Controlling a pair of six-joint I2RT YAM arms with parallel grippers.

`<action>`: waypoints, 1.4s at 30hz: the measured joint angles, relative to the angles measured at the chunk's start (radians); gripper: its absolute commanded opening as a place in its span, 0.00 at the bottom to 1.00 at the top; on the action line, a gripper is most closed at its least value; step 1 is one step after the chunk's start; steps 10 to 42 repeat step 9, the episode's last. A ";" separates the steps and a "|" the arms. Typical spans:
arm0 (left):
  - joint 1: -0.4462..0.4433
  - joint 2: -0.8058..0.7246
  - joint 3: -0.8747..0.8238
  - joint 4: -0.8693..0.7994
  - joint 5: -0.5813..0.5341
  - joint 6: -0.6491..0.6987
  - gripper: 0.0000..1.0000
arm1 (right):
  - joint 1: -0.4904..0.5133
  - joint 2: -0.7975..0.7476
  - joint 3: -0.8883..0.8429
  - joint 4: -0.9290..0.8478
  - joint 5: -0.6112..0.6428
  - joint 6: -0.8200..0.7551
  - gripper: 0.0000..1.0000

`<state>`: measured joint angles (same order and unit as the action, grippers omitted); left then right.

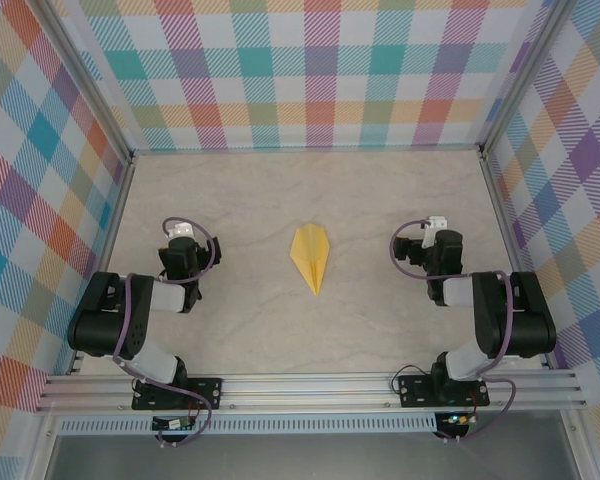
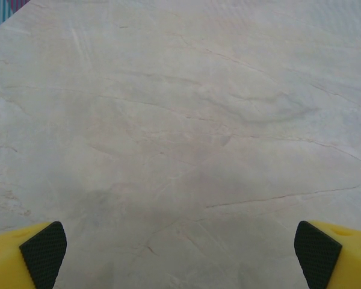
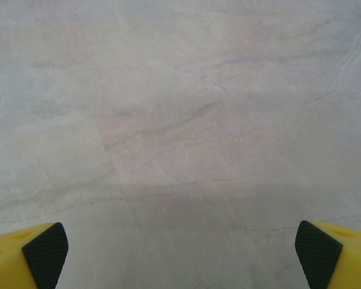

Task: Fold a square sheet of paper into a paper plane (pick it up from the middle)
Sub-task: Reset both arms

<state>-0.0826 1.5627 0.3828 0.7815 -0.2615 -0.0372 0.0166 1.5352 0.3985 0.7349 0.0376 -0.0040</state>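
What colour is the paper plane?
Yellow; the paper plane shows best from the top camera.

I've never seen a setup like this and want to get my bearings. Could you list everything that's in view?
paper plane: one, yellow, flat on the middle of the table, narrow tip toward the arms, nothing touching it
table: one, pale marbled beige, under everything
walls: three, pastel checked, at the left, back and right of the table
rail: one, silver metal, along the near edge, carrying both arm bases
left arm: one, black, near left
right arm: one, black, near right
left gripper: one, yellow and black, open over bare table
right gripper: one, yellow and black, open over bare table
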 measured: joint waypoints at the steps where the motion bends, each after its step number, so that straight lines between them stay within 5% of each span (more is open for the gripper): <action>1: 0.000 0.000 0.001 0.005 0.004 0.004 1.00 | -0.002 0.000 0.001 0.007 -0.002 0.000 1.00; 42: -0.001 0.000 0.002 0.019 0.018 0.009 1.00 | -0.002 0.000 0.002 0.027 -0.013 0.003 1.00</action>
